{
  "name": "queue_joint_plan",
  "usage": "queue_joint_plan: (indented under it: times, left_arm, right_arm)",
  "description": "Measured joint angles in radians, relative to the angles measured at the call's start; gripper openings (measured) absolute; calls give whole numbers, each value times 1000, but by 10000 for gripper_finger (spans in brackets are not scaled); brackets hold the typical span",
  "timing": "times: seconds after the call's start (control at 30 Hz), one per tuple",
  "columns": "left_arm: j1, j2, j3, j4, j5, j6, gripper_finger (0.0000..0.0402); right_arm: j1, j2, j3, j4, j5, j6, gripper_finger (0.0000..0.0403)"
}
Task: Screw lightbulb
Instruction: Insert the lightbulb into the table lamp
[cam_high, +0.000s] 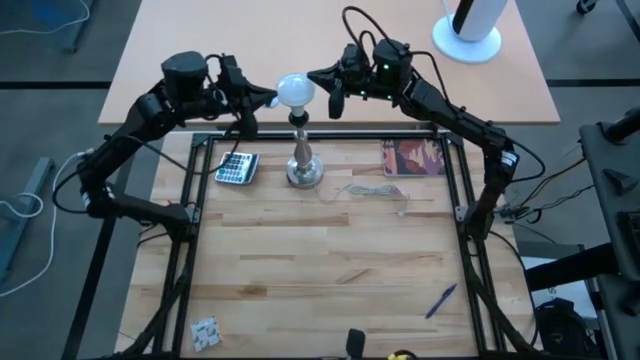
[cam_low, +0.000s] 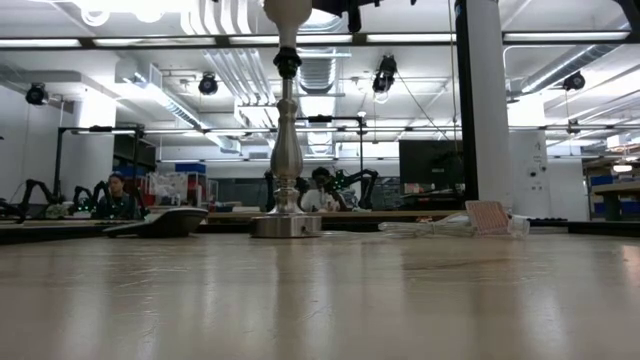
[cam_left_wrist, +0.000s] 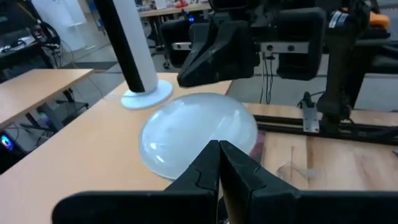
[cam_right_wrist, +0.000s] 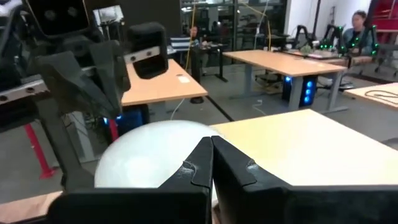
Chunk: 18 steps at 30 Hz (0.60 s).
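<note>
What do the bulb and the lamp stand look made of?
Lightbulb: frosted white glass or plastic, smooth, with soft highlights in the wrist views; I can't tell which. Lamp stand: polished silver metal, judging by bright reflections on its turned stem and round base.

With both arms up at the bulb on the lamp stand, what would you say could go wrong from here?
1. Both jaws are shut, and the left gripper and right gripper only flank the lightbulb, so a turn may slip on the smooth glass.
2. The stand is tall on a small base; a sideways push could tip it.
3. Its cord lies loose and could snag.
</note>
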Motion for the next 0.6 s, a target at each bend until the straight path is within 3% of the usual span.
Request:
queue_joint_plan:
  times: [0.6]
  left_arm:
    - [34,62,3,7,-81,48,0]
  right_arm:
    - [15,26,2,-12,-112,78,0]
